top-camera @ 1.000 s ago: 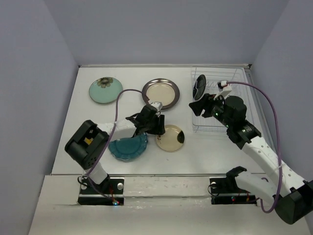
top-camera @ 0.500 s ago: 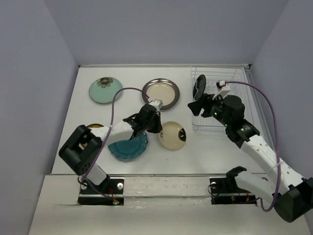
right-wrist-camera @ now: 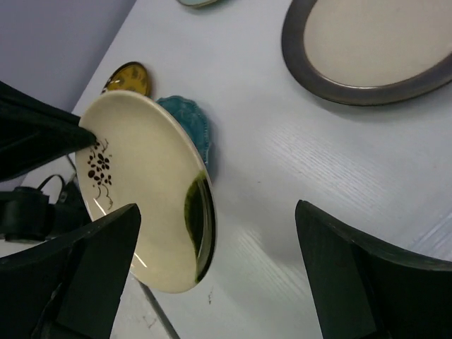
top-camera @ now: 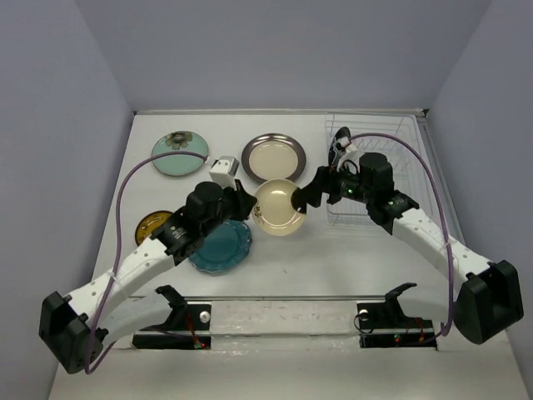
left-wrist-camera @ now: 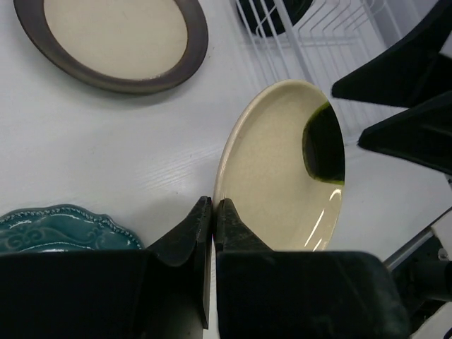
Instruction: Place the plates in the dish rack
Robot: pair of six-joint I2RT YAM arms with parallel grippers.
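the left gripper (left-wrist-camera: pixel 213 210) is clamped on the left rim of the cream plate (top-camera: pixel 279 207), tilted up over the desk's middle, its free edge pointing toward the right gripper (top-camera: pixel 311 193), jaws wide apart just beside it, the arm nearer the dish rack (top-camera: pixel 391 137) at the far right corner.

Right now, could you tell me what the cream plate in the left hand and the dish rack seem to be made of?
The cream plate looks like glazed ceramic: glossy, with sharp reflections on its face. The dish rack looks like white coated metal wire, judging by its thin even bars, though plastic is possible.
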